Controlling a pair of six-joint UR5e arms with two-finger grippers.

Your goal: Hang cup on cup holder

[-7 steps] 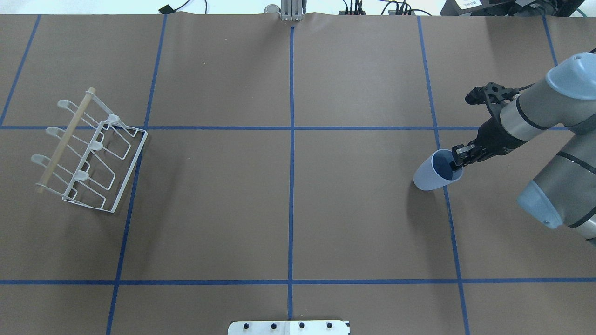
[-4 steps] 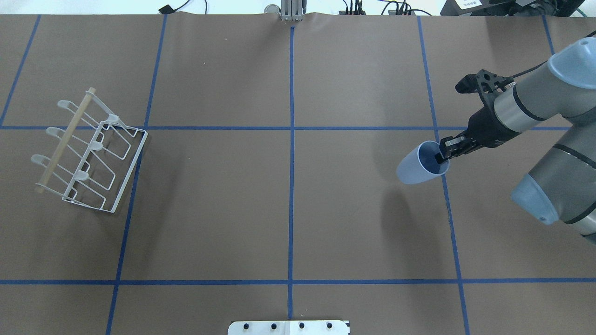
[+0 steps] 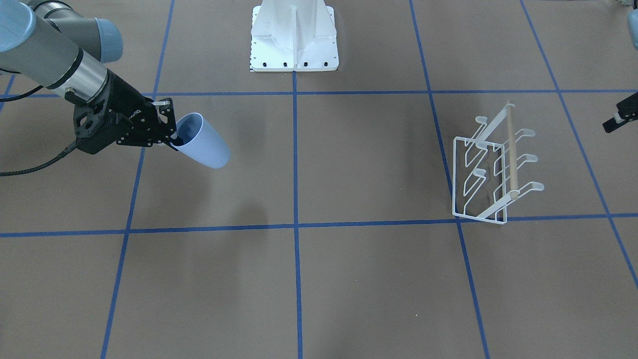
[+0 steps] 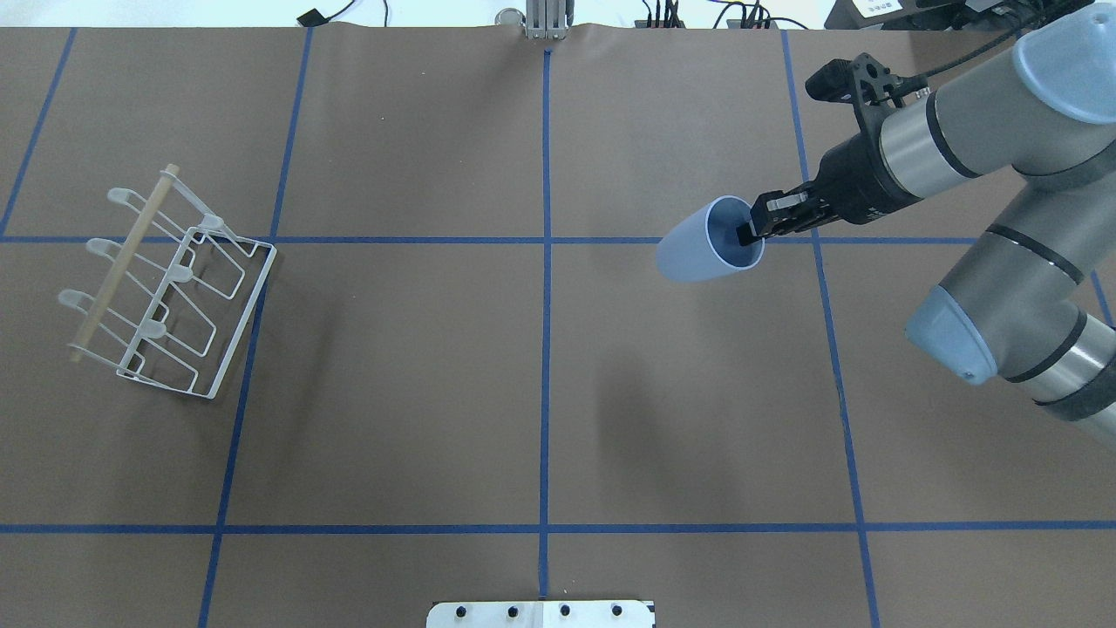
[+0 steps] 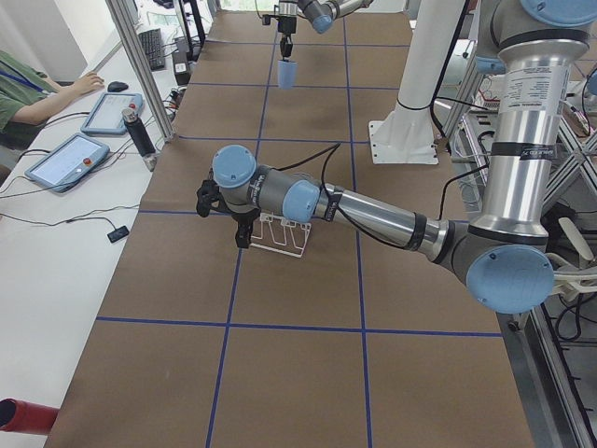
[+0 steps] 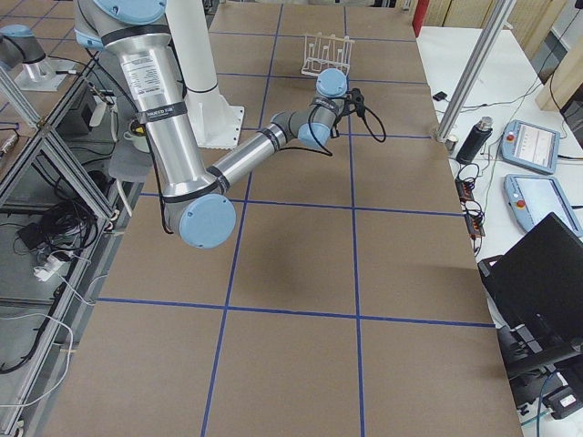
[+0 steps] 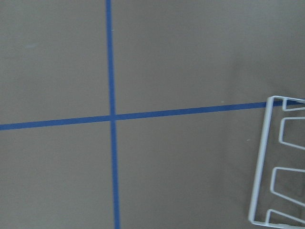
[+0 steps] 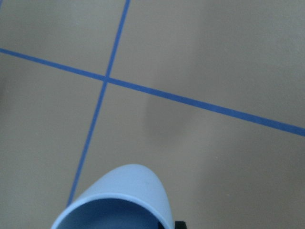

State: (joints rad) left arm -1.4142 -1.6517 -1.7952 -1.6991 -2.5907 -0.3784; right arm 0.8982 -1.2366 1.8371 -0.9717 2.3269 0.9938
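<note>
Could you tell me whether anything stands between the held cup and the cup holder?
Nothing visible does: only table lies between the cup, pinched in the right gripper, and the cup holder.

The right arm of silver-grey metal tubes (image 4: pixel 950 144) carries rounded pale blue plastic caps (image 4: pixel 1059 61) at its joints, with thin black bands where tube meets joint. Its wrist ends in a matte black two-finger gripper (image 4: pixel 757 222) with pale grey tips on the jaws. Beside it a black bracket with cut-out holes (image 4: pixel 859 77) trails a braided black cable (image 3: pixel 37 165). The left arm of matching silver tubes and blue caps (image 5: pixel 373 213) bears small dark printing on one tube. The white flanged pedestal base (image 3: pixel 294 40) has black screws along its edge
</note>
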